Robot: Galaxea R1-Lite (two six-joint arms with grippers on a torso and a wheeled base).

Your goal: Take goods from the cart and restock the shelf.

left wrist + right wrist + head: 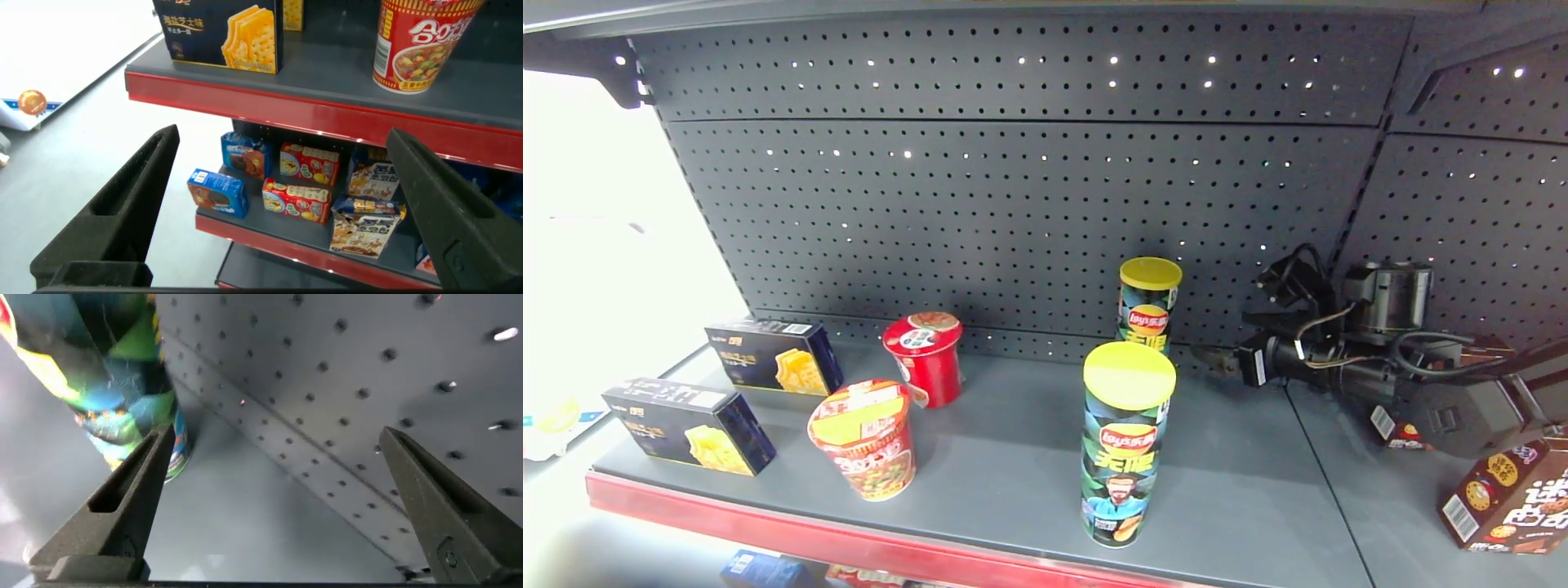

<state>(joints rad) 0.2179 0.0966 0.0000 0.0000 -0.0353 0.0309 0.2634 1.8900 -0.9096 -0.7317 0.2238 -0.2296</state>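
Note:
Two tall chip cans with yellow lids stand on the grey shelf [1241, 490]: one near the front [1125, 445], one at the back by the pegboard [1148, 306]. My right gripper [1210, 358] hovers low over the shelf just right of the rear can, open and holding nothing. In the right wrist view the rear can [122, 384] stands beside one finger, outside the open gripper [278, 437]. My left gripper [283, 139] is open and empty, below and in front of the shelf's red front edge [327, 102].
Two cup noodles [866, 437] [927, 355] and two dark cracker boxes [690, 425] [776, 355] fill the shelf's left half. A brown cookie box [1507, 498] lies at the far right. Snack packs [298, 184] sit on the lower shelf. Bare shelf lies between the cans and my right arm.

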